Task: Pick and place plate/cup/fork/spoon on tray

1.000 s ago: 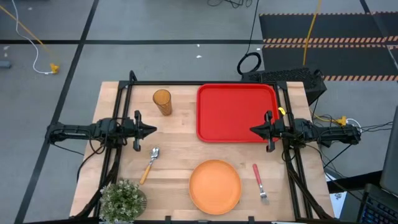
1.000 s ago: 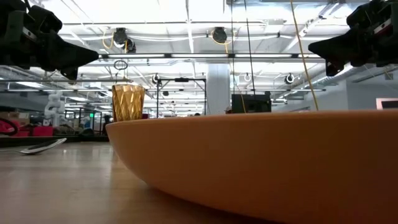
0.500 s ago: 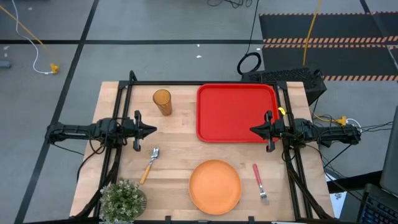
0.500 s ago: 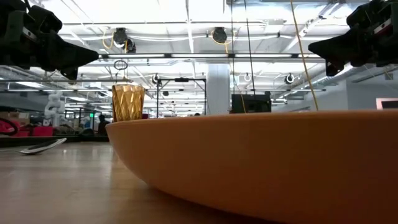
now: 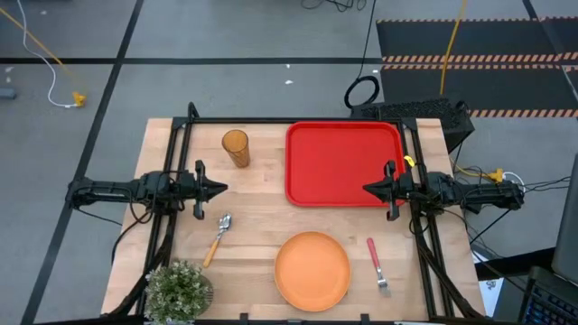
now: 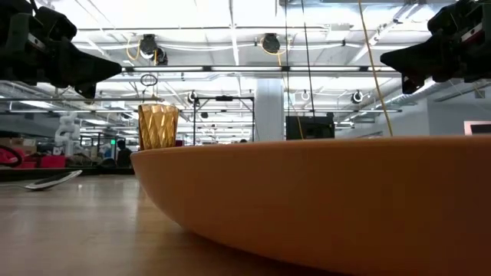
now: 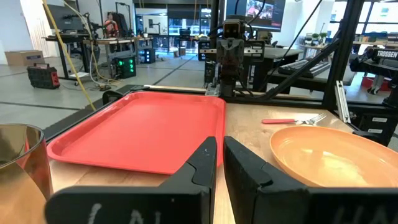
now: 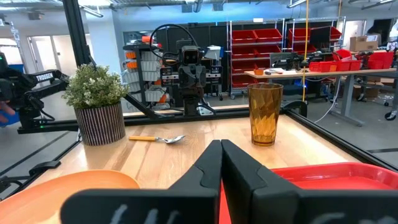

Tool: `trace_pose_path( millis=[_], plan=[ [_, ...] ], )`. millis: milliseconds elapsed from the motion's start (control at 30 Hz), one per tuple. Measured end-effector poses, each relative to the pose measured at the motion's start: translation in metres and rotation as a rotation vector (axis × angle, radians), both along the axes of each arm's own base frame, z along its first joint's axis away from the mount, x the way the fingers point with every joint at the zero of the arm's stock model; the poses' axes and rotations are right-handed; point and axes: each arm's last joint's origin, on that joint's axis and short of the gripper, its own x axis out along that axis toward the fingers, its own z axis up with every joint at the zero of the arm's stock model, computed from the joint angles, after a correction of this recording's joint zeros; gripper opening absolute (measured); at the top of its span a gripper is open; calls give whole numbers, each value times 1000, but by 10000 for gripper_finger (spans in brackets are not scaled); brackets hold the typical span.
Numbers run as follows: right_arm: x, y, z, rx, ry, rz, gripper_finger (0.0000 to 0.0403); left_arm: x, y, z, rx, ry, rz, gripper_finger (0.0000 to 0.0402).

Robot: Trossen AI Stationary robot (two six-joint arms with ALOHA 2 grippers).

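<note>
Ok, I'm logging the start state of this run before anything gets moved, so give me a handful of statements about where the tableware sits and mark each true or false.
1. The tray has nothing on it. True.
2. The cup stands on the tray. False: it stands upright on the table, beside the tray.
3. The fork lies beside the plate, on the right arm's side. True.
4. The spoon rests on the plate. False: it lies on the table, apart from the plate.
5. The left gripper holds the spoon. False: its fingers are shut on nothing, as are those of the right gripper.
</note>
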Motion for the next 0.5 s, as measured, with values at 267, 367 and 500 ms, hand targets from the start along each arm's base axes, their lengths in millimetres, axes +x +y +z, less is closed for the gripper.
trace_pose_path(
  millis=[267,367,500],
  plan=[
    [0,0,0,0,0,0,0,0,0,0,0,0,0,33],
    [0,0,0,0,0,0,0,0,0,0,0,0,0,33],
    [0,0,0,0,0,0,0,0,0,0,7,-3,0,33]
  ],
)
